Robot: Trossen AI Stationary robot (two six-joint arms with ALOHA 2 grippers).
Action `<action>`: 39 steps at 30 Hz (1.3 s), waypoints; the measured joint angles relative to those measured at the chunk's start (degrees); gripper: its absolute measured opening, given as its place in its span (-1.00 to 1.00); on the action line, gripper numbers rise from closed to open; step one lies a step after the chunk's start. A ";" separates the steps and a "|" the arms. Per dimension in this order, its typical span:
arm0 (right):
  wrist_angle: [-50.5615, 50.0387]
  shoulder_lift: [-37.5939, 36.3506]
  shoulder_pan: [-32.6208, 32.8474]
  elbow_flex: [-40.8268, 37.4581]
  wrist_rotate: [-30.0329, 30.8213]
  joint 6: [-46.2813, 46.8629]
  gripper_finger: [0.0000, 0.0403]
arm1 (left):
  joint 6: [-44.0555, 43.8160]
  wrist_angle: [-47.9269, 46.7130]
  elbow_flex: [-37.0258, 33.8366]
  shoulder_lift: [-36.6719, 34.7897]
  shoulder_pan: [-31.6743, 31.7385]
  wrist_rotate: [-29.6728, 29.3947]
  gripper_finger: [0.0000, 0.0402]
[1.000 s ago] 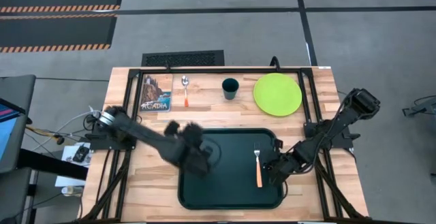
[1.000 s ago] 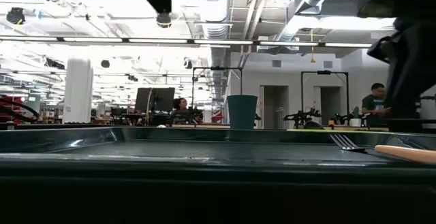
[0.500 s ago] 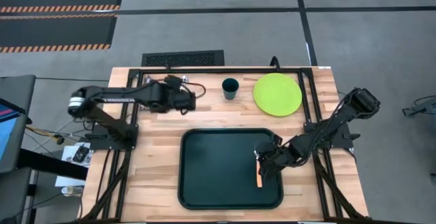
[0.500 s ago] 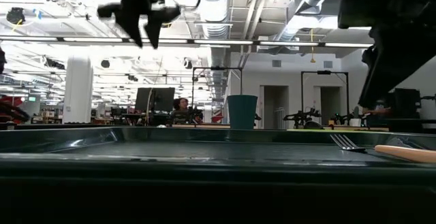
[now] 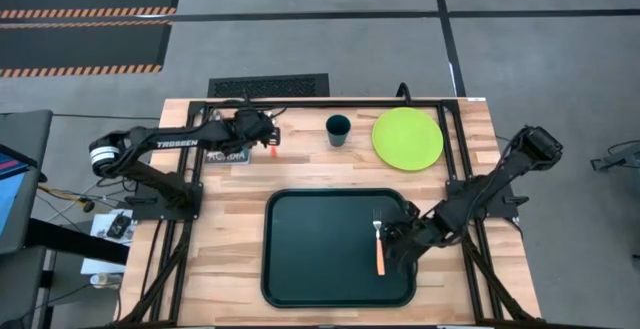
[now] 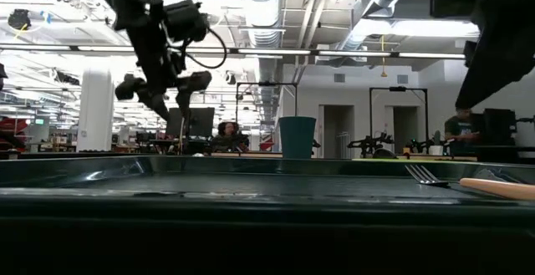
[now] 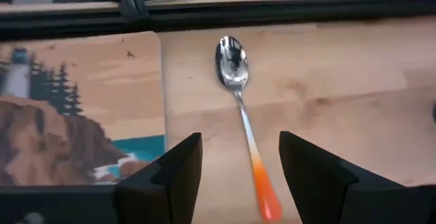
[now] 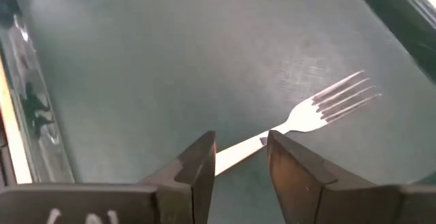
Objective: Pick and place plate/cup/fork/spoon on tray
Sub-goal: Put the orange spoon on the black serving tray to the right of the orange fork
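The spoon lies flat on the wood at the table's far left, its orange handle pointing to the near edge. My left gripper hovers over it, open, with one finger on either side of the handle; it also shows in the high view. The fork lies flat on the dark green tray, at its right side. My right gripper is open just above it, its fingers on either side of the fork's neck. The teal cup and the lime plate stand at the far edge.
A picture booklet lies on the table just left of the spoon, partly under my left arm. A black frame rail runs along the far edge behind the spoon. The left half of the tray is bare.
My left arm has swung from above the tray's left half toward the table's far left and has come down over the spoon, fingers pointing down. My right gripper has stayed by the fork. The fork has not moved.
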 joint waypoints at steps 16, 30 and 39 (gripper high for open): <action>4.80 0.04 3.09 0.00 5.27 3.62 -0.26 | -7.93 16.67 -7.73 2.45 -3.82 -6.49 -0.09; 5.35 0.07 3.09 0.00 5.38 2.24 -0.30 | -13.48 22.16 -7.24 16.44 -7.46 -9.28 -0.09; 5.59 0.09 3.09 0.00 5.38 1.80 -0.32 | -15.65 24.19 -6.93 23.20 -7.32 -8.85 -0.14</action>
